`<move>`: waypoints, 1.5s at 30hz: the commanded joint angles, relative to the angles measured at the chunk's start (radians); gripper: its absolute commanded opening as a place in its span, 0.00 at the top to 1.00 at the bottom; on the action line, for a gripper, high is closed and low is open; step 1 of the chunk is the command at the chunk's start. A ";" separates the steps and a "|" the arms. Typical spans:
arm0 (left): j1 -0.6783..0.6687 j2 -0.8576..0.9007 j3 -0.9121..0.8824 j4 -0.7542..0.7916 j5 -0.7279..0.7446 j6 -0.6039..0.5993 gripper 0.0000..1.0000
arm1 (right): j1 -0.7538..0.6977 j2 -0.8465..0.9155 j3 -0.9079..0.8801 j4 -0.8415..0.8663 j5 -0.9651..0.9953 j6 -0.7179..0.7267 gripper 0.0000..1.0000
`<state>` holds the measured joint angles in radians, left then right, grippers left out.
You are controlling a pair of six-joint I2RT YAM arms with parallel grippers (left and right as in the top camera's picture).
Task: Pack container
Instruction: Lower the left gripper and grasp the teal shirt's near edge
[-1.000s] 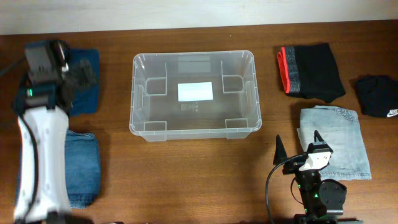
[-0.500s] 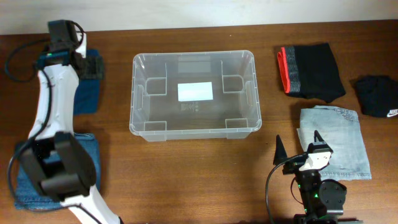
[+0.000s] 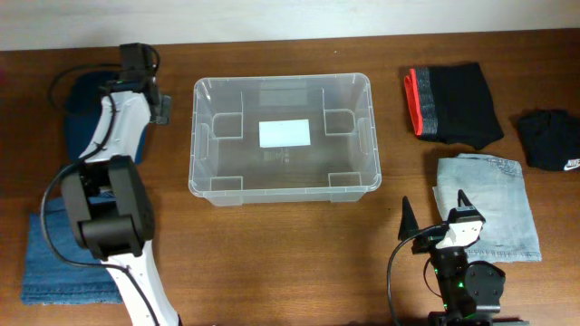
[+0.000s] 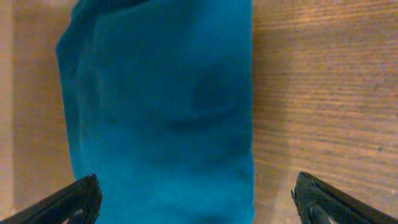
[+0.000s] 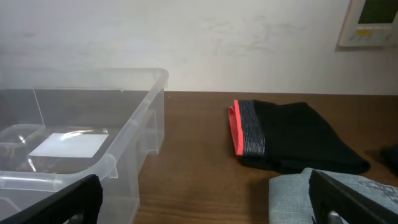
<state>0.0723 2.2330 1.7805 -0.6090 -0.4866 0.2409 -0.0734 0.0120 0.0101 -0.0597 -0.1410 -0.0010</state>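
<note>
Clear plastic container [image 3: 201,136] at the middle of the wooden table [image 3: 299,263], upright, long side running left to right, white label [image 3: 284,133] on its base. Left gripper [image 4: 195,186] out toward the table's far left corner, left of the container, jaws spread wide, grasping nothing. Directly beneath it, a folded teal cloth [image 4: 161,112] filling most of the wrist view, bare wood to its right. Contact between fingertips and cloth: impossible to tell. Nearer the left arm's base, folded blue jeans [image 3: 63,267], partly hidden by the arm. Right gripper [image 3: 435,210] low at the near edge, right of the container and apart from it, pointing toward the far wall, jaws likewise wide apart and empty. Just beside it on the right, folded light-blue denim [image 3: 489,204]. Beyond that, a folded black garment with a red-and-grey band [image 3: 453,104]. Further right, near the table edge, a black item with a small white logo [image 3: 551,140].
</note>
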 commanded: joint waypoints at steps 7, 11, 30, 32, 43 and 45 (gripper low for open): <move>0.002 0.088 0.019 -0.002 -0.116 -0.094 0.01 | -0.006 -0.009 -0.005 -0.005 -0.006 -0.002 0.01; 0.002 0.106 0.019 0.005 -0.116 -0.095 0.01 | -0.006 -0.009 -0.005 -0.005 -0.006 -0.002 0.01; 0.002 0.129 0.019 0.047 -0.177 -0.146 0.01 | -0.006 -0.009 -0.005 -0.005 -0.006 -0.002 0.01; 0.002 0.135 0.018 0.049 -0.204 -0.146 0.01 | -0.006 -0.009 -0.005 -0.005 -0.006 -0.002 0.01; 0.002 0.223 0.018 0.048 -0.266 -0.147 0.01 | -0.006 -0.009 -0.005 -0.005 -0.006 -0.002 0.01; 0.002 0.242 0.018 0.057 -0.326 -0.147 0.01 | -0.006 -0.009 -0.005 -0.005 -0.006 -0.002 0.01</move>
<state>0.0696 2.3878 1.8130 -0.5438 -0.7574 0.1066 -0.0734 0.0120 0.0101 -0.0597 -0.1410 -0.0006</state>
